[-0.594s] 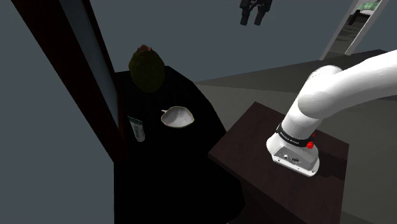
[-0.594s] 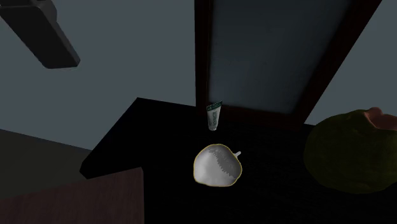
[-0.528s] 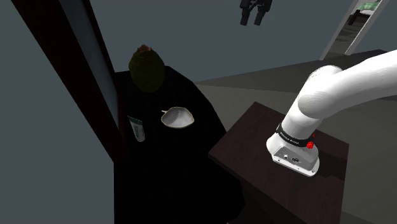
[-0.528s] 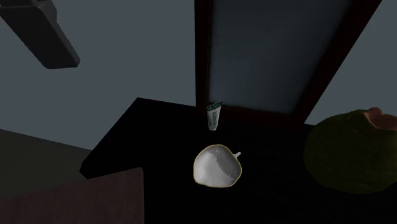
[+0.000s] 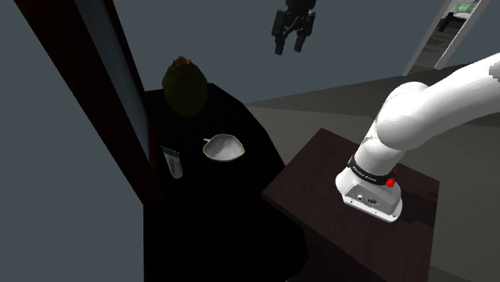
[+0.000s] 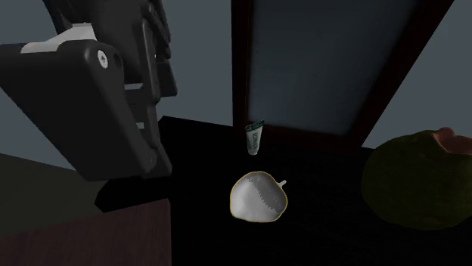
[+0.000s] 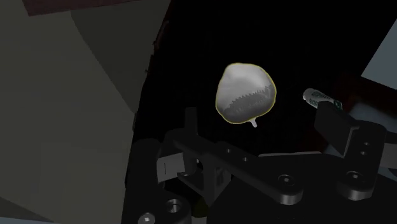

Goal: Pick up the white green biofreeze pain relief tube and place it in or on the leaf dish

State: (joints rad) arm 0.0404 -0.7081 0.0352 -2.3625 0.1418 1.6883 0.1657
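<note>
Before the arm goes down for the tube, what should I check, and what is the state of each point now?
1. Gripper open: ok, fingers apart, nothing held.
2. Biofreeze tube free: ok, lying on the black table, apart from the leaf dish.
3. Leaf dish empty: ok.
4. Gripper close over tube: not ok, it hangs high above the table.
5. Tube's cap end: cannot tell.

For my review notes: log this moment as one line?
end effector: open, aloft | tube: lying on table | leaf dish: empty
</note>
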